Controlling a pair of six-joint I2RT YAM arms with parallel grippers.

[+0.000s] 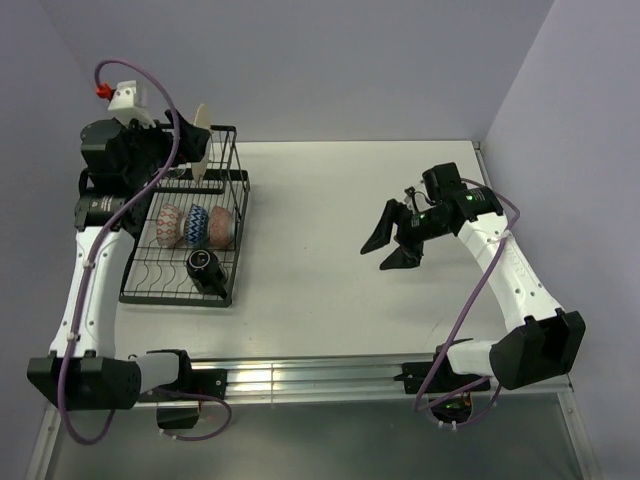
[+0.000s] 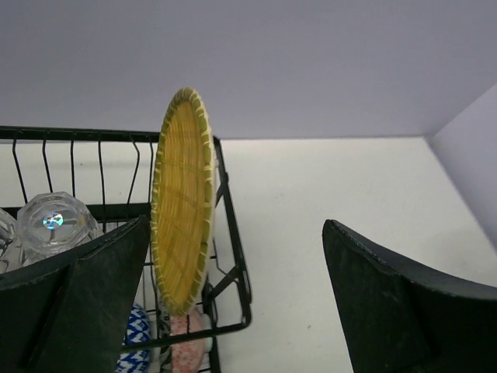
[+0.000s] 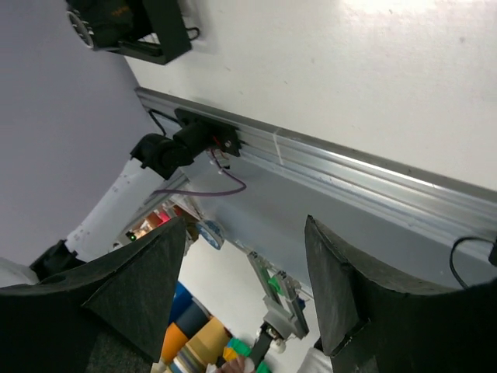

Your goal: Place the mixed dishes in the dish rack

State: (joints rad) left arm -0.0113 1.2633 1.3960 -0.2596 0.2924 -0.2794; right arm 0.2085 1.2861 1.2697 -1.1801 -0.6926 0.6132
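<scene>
The black wire dish rack [image 1: 238, 215] stands at the table's left. A yellow plate [image 2: 184, 202] stands on edge in the rack's far right corner [image 2: 233, 233]. My left gripper [image 2: 237, 225] is open close to the plate, its fingers wide apart and not touching it. A clear glass [image 2: 54, 224] sits upside down in the upper basket. Three patterned bowls [image 1: 196, 227] stand in a row on the lower tier, and the dark mug [image 1: 205, 270] lies near the front. My right gripper [image 1: 390, 245] hangs open and empty over the table's right half.
The metal rail [image 3: 365, 175] at the table's near edge and the left arm's base [image 3: 182, 144] show in the right wrist view. Walls close in behind and on both sides of the table [image 1: 330, 280].
</scene>
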